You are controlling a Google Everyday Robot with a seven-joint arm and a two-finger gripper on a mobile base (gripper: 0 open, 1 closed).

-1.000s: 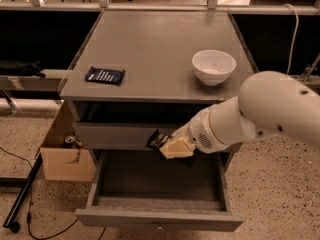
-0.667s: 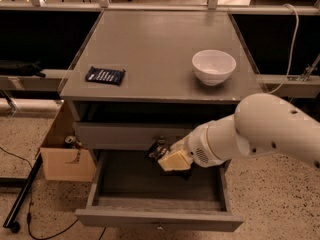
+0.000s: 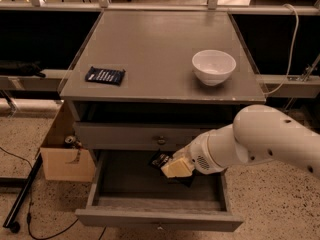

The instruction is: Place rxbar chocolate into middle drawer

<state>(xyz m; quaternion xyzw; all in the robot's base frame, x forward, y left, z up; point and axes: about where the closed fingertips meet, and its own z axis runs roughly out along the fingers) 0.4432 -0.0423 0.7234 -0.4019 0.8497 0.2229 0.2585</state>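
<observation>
Jaws clamped on the chocolate bar (image 3: 160, 159) (dark wrapper, white lettering), which slants back-left to front-right; gripper (image 3: 173, 168) over the drawer (image 3: 155, 220) below the table's (image 3: 150, 44) front edge.

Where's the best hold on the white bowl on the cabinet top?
The white bowl stands upright, mouth up, with nothing touching it, so probably pinch its rim from above, one finger inside the wall and one outside. The gripper is low over the open middle drawer, shut on the rxbar chocolate.
</observation>
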